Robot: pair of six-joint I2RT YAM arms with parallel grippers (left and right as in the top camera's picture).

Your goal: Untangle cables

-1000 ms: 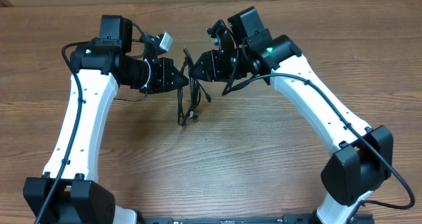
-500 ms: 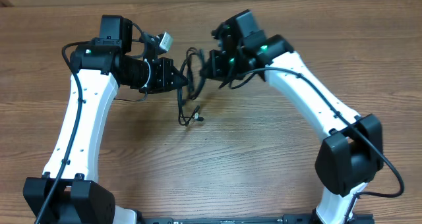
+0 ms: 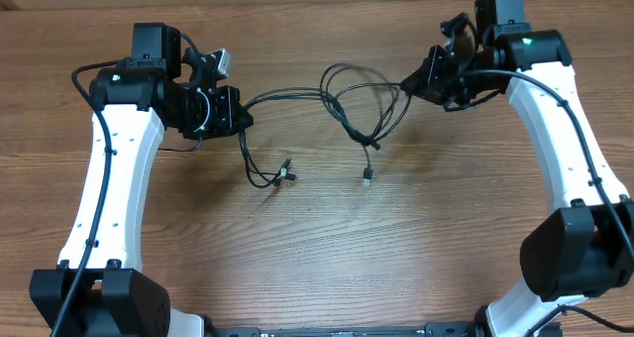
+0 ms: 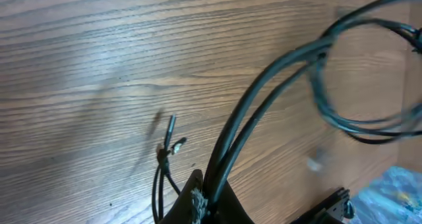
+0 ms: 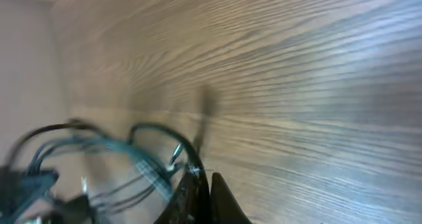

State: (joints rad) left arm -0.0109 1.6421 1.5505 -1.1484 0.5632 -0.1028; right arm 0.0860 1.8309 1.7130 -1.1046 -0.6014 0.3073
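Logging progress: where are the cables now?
Overhead view: the cables span mid-table, strung between the left gripper and the right gripper, both shut on them.

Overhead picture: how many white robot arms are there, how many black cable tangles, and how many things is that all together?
White arms: 2 (left arm, right arm)
Black cable tangle: 1, stretched between the two arms
Total: 3
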